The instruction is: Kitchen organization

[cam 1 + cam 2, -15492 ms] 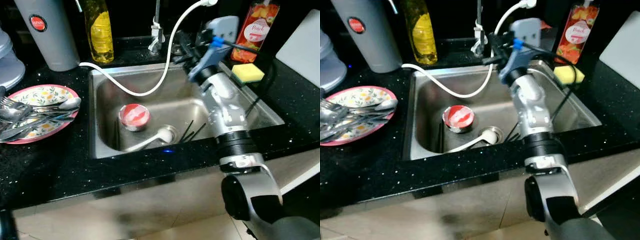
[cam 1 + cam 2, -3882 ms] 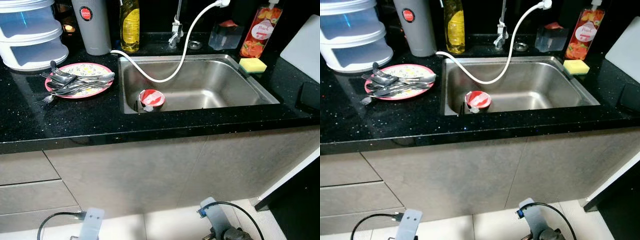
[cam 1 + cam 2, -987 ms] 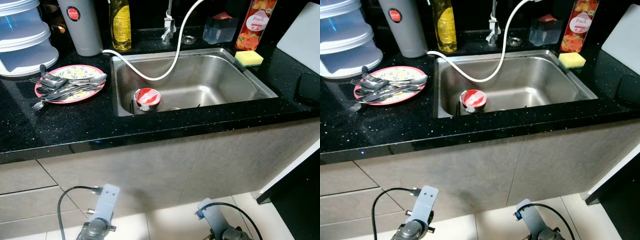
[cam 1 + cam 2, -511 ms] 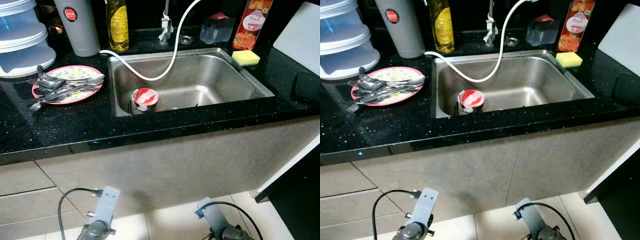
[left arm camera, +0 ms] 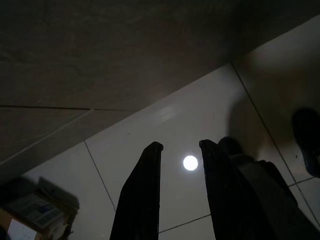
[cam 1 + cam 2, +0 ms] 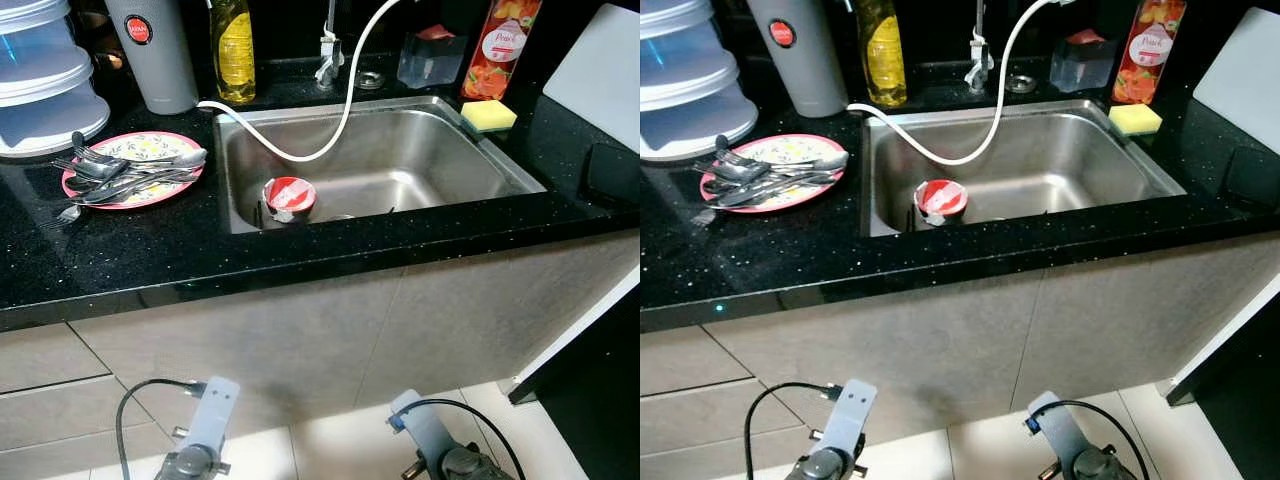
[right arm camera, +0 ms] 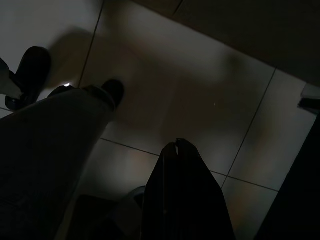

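Cutlery (image 6: pixel 125 175) lies heaped on the pink plate (image 6: pixel 150 146) on the black worktop (image 6: pixel 150 260), far above and ahead of both grippers, and a red-lidded cup (image 6: pixel 288 194) sits in the sink (image 6: pixel 470 150). Since half a second ago little has shifted; both arms hang low by the floor, so no tidying step seems under way. Left gripper (image 5: pixel 179 145) is spread; right gripper (image 7: pixel 176 144) is pressed together. The sink's near floor is hidden by the worktop edge.

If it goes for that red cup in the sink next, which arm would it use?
Probably the left. The red cup sits at the sink's left end, nearer the left gripper, which is open; the right gripper is shut. Both hang low.
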You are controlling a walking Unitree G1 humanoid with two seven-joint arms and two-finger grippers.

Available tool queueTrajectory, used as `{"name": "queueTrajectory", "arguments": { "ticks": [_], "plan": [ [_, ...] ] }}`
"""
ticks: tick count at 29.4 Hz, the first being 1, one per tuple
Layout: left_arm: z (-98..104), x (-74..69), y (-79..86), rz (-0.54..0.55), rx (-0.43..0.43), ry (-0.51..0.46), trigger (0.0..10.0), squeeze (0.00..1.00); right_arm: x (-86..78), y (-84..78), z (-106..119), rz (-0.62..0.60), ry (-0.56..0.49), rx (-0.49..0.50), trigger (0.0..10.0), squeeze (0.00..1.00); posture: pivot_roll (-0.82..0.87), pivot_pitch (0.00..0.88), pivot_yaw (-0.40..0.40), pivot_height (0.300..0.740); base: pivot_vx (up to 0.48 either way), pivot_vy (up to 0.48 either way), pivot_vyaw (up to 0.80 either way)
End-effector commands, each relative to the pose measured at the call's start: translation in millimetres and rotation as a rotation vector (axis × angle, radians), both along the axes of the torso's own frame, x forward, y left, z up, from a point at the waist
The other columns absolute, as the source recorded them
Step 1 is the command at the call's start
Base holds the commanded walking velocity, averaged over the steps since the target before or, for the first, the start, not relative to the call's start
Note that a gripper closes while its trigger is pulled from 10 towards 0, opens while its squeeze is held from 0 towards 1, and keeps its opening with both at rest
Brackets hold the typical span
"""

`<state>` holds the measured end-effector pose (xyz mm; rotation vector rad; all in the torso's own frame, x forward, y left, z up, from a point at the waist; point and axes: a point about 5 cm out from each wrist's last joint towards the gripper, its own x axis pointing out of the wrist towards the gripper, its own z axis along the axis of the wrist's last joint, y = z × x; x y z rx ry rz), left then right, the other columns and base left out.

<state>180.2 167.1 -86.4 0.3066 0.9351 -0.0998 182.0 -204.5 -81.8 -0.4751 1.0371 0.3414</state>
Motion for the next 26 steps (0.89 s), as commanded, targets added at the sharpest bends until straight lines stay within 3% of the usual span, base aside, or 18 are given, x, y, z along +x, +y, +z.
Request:
{"name": "queueTrajectory", "arguments": {
  "ticks": [1,16,18,20,21,22,26],
  "plan": [
    [-2.9,-7.1,9.2,-0.003,0.026,0.03,10.0,0.0,4.0,5.0,1.3,0.017,-0.011,0.012,10.0,0.0,-0.01,0.0,0.001,0.74,0.0,0.0,0.0],
    [-3.9,-8.8,7.9,-0.018,0.033,0.037,10.0,0.0,1.4,4.3,0.2,0.024,0.0,0.012,10.0,0.0,0.0,0.0,-0.013,0.74,0.0,0.0,0.0],
    [-4.0,-8.1,8.4,0.068,-0.026,0.048,10.0,0.0,1.5,4.3,0.3,0.027,0.0,0.012,10.0,0.0,0.0,0.0,-0.013,0.74,0.0,0.0,0.0],
    [-3.8,-7.1,13.5,0.257,-0.121,0.061,10.0,0.0,1.9,5.2,0.4,0.029,-0.002,0.015,10.0,0.0,0.0,0.0,-0.013,0.74,0.0,0.0,0.0],
    [-3.8,-7.1,13.5,0.257,-0.121,0.061,10.0,0.0,1.9,5.2,0.4,0.029,-0.002,0.015,10.0,0.0,0.0,0.0,-0.013,0.74,0.0,0.0,0.0],
    [-4.1,-8.0,16.6,0.331,-0.146,0.07,10.0,0.0,1.9,5.9,0.3,0.03,-0.002,0.017,10.0,0.0,0.01,0.0,-0.007,0.74,0.0,0.0,0.0],
    [-5.4,-11.0,19.5,0.371,-0.147,0.094,10.0,0.0,1.8,6.3,0.2,0.03,-0.002,0.018,10.0,0.0,0.01,0.0,-0.005,0.74,0.0,0.0,0.0]
  ]
}}
